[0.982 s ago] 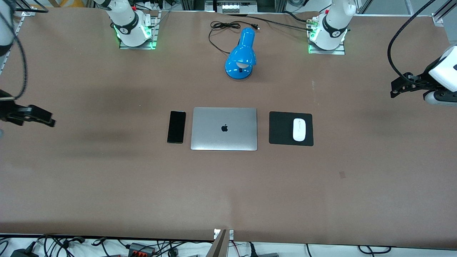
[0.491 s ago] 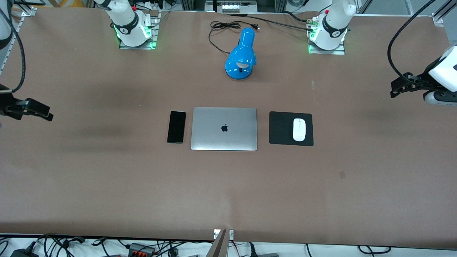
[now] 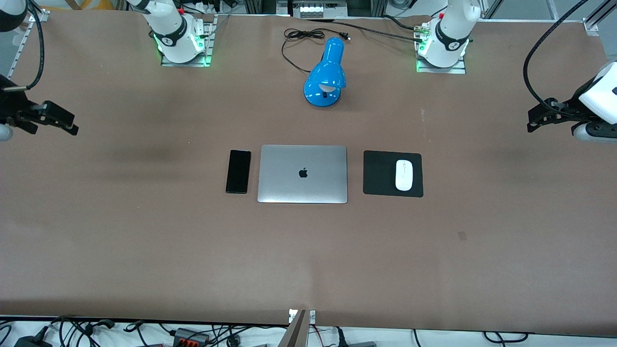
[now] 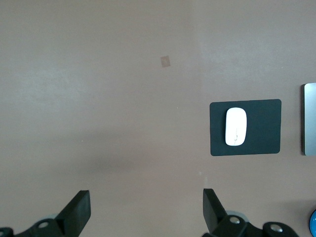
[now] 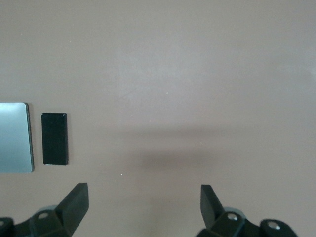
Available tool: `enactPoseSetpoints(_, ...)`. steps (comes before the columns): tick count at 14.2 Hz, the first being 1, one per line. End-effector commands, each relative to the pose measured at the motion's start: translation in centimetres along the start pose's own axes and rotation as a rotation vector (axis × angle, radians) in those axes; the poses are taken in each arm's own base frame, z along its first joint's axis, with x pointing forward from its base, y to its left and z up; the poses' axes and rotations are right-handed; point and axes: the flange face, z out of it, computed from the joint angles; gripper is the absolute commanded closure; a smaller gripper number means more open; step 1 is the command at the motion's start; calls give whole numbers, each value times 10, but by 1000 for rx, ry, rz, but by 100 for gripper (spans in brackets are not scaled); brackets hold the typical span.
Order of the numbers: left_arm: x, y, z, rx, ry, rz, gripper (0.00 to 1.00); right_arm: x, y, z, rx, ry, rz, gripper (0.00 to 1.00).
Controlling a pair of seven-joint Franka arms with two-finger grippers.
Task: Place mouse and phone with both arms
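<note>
A: Two tools appear at the edges of the front view. Which is which?

B: The right tool (image 3: 65,123) hangs over the bare brown counter (image 3: 144,250) at the right arm's end. Its fingers (image 5: 74,205) stand wide apart in the right wrist view and grip nothing.

A: What lies in the middle row?

B: Three items side by side, starting from the right arm's end. First the phone (image 3: 238,171), a slim black rectangle lying flat, just beside the laptop (image 3: 302,174) but apart from it. The laptop is silver, closed, logo up. Then comes a black square pad (image 3: 381,173), apart from the laptop, toward the left arm's end.

A: And the mouse?

B: The mouse (image 3: 404,175) rests on the pad, on the half toward the left arm's end, fully within its border. The left wrist view shows it too (image 4: 236,127), white on black.

A: The blue object?

B: A blue desk lamp (image 3: 327,74), farther from the front camera than the laptop, between the two arm bases, with its black cord (image 3: 301,38) loose beside it.

A: The left tool?

B: The left tool (image 3: 537,118) hangs over the counter's left arm's end, well apart from the mouse. Its fingers (image 4: 76,212) are spread wide, empty.
</note>
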Motion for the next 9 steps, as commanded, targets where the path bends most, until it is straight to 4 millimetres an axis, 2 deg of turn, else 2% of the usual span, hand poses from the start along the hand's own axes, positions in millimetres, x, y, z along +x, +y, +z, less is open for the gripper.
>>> enactPoseSetpoints(1, 5, 2, -5, -16, 12, -5, 0, -11, -1, 2, -12, -17, -24, 0)
enactPoseSetpoints(9, 5, 2, -5, -18, 12, -5, 0, -10, -5, -3, -12, -7, -30, 0)
